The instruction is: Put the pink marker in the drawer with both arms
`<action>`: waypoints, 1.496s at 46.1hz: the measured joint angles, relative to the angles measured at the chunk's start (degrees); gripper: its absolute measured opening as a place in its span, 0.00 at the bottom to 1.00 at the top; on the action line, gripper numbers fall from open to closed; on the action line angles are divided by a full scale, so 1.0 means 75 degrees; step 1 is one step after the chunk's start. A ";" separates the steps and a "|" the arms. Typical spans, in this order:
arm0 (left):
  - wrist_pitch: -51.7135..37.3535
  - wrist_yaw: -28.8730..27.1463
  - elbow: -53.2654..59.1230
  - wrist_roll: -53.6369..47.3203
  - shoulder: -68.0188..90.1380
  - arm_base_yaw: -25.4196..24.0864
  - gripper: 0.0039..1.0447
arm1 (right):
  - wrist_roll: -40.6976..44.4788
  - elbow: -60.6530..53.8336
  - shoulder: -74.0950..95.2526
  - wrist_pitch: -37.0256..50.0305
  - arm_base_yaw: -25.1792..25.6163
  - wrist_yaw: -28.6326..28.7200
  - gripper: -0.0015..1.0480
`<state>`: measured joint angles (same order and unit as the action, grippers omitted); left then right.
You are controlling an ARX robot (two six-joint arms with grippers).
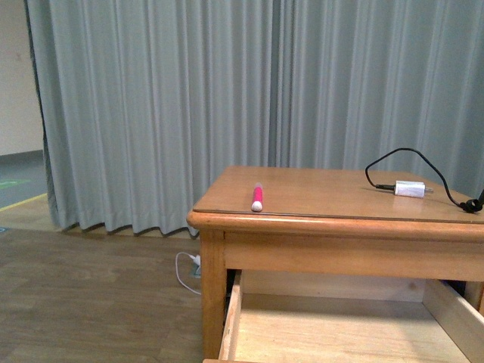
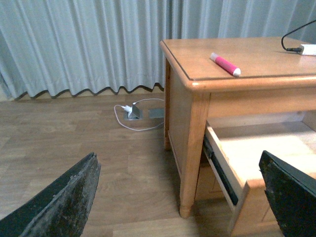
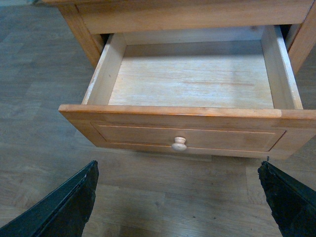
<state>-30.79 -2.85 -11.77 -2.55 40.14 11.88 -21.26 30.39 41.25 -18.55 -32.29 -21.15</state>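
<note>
Front view: pink marker [image 1: 257,197] lies flat on the desk [image 1: 333,193] top, close to the front edge and toward the left corner. Its long axis runs roughly front to back, whitish cap end nearest the edge. White charger [image 1: 409,188] with a black cable sits well apart, far right of the top. Neither arm shows in this view.

Left wrist view: left end effector [image 2: 177,157] is spread wide and holds nothing. It hangs low, off the desk's left corner, below the level of the top. The marker [image 2: 225,64] lies higher and further ahead, and reads as a diagonal from this side.

Right wrist view: right end effector [image 3: 177,165] is also spread wide and empty, out in front of the drawer [image 3: 173,111]. The drawer is pulled open and nothing lies inside. Its knob [image 3: 179,144] is just ahead of the fingers. No marker in this view.

Judgement: the left arm is the nearer one for the pick. It would need to rise above the top and close across the marker's short width. The right arm is placed by the drawer. Pick not yet begun.
</note>
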 joint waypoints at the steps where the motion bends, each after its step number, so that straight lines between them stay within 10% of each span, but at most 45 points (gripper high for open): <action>1: -0.0192 -0.0023 -0.0230 0.0000 0.0458 0.0061 0.94 | -0.0003 0.0000 0.0000 0.0000 0.0000 -0.0003 0.92; 38: 0.2122 -0.1035 -0.9387 0.0300 0.9270 0.1606 0.94 | -0.0003 0.0000 0.0000 0.0000 0.0000 -0.0003 0.92; 65: 0.3716 -0.1690 -1.1989 0.0968 1.1313 0.1915 0.94 | -0.0003 0.0000 0.0000 0.0000 0.0000 -0.0003 0.92; 69: 0.3751 -0.1769 -1.1989 0.0959 1.1319 0.1909 0.83 | -0.0003 0.0000 0.0000 0.0000 0.0000 -0.0003 0.92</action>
<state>-2.66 -16.12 -101.69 4.64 125.03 26.20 -21.28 30.39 41.25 -18.55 -32.29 -21.17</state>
